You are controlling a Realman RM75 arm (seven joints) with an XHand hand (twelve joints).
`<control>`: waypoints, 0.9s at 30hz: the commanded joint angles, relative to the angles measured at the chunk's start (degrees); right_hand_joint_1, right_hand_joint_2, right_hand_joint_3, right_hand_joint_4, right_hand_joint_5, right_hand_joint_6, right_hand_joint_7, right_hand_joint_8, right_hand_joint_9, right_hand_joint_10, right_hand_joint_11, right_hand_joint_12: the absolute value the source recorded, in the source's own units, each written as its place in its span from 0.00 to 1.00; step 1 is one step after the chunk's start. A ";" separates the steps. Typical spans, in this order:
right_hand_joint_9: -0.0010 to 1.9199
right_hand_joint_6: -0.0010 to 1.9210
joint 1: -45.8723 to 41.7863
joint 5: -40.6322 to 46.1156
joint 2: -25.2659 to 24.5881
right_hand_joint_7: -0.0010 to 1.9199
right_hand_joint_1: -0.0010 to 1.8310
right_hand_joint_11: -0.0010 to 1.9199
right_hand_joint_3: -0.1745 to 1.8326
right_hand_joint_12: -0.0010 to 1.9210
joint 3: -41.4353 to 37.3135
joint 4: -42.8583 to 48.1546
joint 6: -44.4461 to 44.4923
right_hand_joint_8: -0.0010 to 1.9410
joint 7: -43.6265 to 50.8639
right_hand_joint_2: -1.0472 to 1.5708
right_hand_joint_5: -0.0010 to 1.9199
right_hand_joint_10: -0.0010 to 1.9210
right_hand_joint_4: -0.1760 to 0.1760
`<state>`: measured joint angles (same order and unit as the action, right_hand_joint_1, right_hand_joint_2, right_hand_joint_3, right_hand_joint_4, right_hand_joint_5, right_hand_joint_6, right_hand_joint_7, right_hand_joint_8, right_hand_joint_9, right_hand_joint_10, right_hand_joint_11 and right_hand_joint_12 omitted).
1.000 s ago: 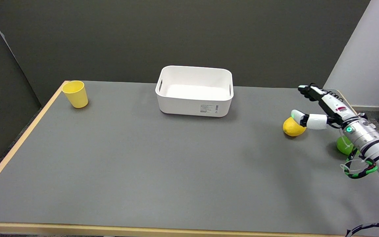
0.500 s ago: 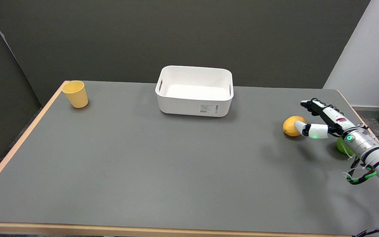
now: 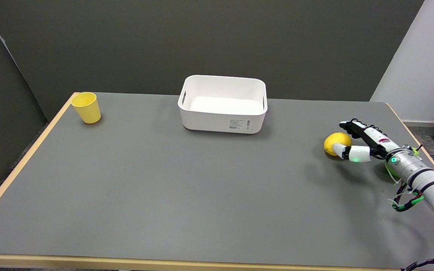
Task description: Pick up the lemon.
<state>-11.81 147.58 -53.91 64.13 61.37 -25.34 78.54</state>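
The yellow lemon (image 3: 335,142) lies on the grey table (image 3: 187,180) near its right side. My right hand (image 3: 360,145) has come down beside it, low over the table. The thumb lies along the lemon's near side and the other fingers reach along its far right side, still spread. Whether they touch the fruit is hard to tell. The lemon rests on the table, not lifted.
A white bin (image 3: 222,103) stands at the back centre. A yellow cup (image 3: 86,107) sits at the back left corner. A green fruit (image 3: 389,167) lies mostly hidden behind my wrist, near the table's right edge.
My hand has dropped from above the lemon to table height and now brackets it with thumb and fingers. The lemon has barely moved.
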 commanded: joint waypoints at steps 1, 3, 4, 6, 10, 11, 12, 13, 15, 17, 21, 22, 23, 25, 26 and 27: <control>0.05 0.23 1.74 0.00 0.81 0.10 0.35 0.00 0.56 0.53 3.06 -2.20 -0.13 0.21 -0.60 0.62 0.08 0.37 0.34; 0.07 0.23 1.79 0.00 0.77 0.12 0.36 0.00 0.56 0.56 3.24 -2.03 -0.13 0.22 -0.56 0.63 0.09 0.39 0.34; 0.09 0.23 1.82 0.00 0.73 0.13 0.38 0.00 0.57 0.58 3.39 -1.95 -0.13 0.22 -0.41 0.63 0.10 0.40 0.33; 0.12 0.24 1.97 0.00 0.62 0.15 0.40 0.02 0.57 0.61 3.54 -1.83 -0.13 0.23 -0.21 0.64 0.11 0.42 0.32; 0.23 0.39 2.69 -0.08 0.14 0.27 0.51 0.13 0.55 0.76 3.71 -1.84 -0.13 0.36 0.25 0.67 0.18 0.55 0.31; 0.27 0.47 2.82 -0.08 0.05 0.31 0.53 0.16 0.54 0.81 3.71 -1.84 -0.17 0.43 0.91 0.68 0.20 0.60 0.31; 0.29 0.51 2.93 -0.08 -0.02 0.32 0.55 0.17 0.53 0.86 3.71 -1.74 -0.21 0.48 1.57 0.69 0.22 0.63 0.30; 0.31 0.56 3.08 -0.08 -0.10 0.34 0.56 0.18 0.53 0.91 3.74 -1.54 -0.21 0.54 2.28 0.69 0.23 0.66 0.29; 0.35 0.82 3.37 -0.08 -0.19 0.38 0.61 0.09 0.11 1.00 3.82 -1.35 -0.21 0.80 2.79 0.90 0.26 0.75 0.25; 0.36 0.81 3.68 -0.05 -0.20 0.38 0.62 0.06 0.13 1.00 4.01 -1.27 -0.21 0.83 2.83 0.89 0.26 0.81 0.17; 0.36 0.81 4.60 0.00 0.01 0.38 0.61 0.02 0.15 1.00 4.54 -0.81 -0.71 0.86 2.83 0.89 0.25 0.90 0.16; 0.36 0.81 4.89 0.00 0.01 0.38 0.61 0.02 0.15 1.00 4.58 -0.49 -0.92 0.86 2.83 0.89 0.25 0.90 0.15; 0.36 0.81 5.17 0.00 -0.03 0.38 0.61 0.02 0.15 1.00 4.59 0.14 -1.12 0.86 2.83 0.89 0.25 0.90 0.14; 0.36 0.81 6.07 0.00 -0.23 0.38 0.62 0.02 0.15 1.00 4.52 2.23 -1.68 0.86 2.83 0.89 0.25 0.91 0.11; 0.37 0.81 6.63 0.00 -0.23 0.38 0.62 0.03 0.15 1.00 4.55 3.44 -1.79 0.86 2.83 0.89 0.26 0.91 0.11; 0.36 0.81 7.59 0.00 -0.20 0.38 0.62 0.02 0.15 1.00 4.75 5.41 -1.88 0.86 3.00 0.89 0.25 0.91 0.10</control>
<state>-8.60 147.57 -53.78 67.74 60.19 -25.60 80.19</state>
